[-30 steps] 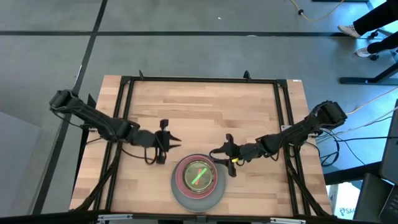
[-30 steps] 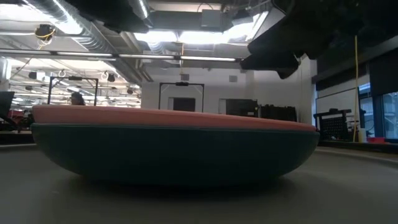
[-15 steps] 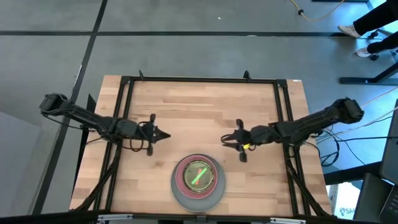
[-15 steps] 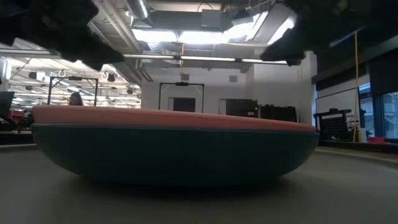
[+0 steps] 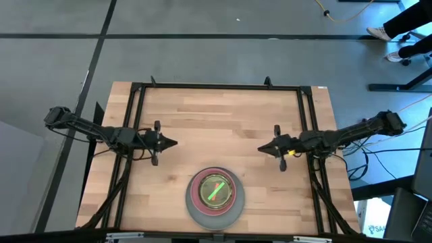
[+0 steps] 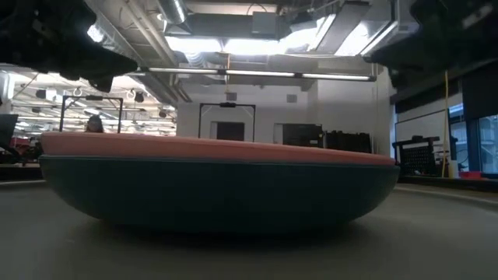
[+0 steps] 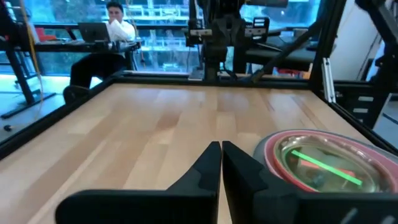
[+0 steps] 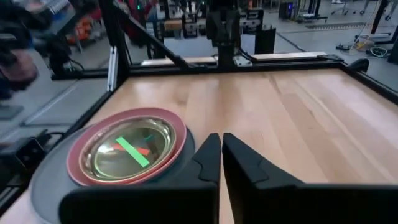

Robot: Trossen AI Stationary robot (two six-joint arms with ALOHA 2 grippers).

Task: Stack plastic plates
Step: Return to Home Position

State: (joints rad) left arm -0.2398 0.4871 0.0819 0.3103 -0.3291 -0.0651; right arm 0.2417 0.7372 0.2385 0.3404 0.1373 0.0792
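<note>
The plates stand in one stack (image 5: 214,196) near the table's near edge: a large grey plate at the bottom, a dark teal one and a pale pink one above it, small translucent plates nested on top, lime-green uppermost. The low view shows the stack (image 6: 218,183) from the side, resting on its base. My left gripper (image 5: 175,142) is shut, left of and beyond the stack (image 7: 323,165). My right gripper (image 5: 260,150) is shut, right of and beyond the stack (image 8: 124,149). Neither touches anything.
Bare wooden tabletop (image 5: 216,118) stretches beyond the stack, bounded by a black frame (image 5: 216,86). A seated person (image 7: 109,37) is beyond the table in the left wrist view. Someone's legs (image 5: 398,30) show on the floor at the far right.
Both arms have drawn back from the stack: the left gripper toward the table's left edge and slightly farther away, the right gripper toward the right edge. The stack has stayed still.
</note>
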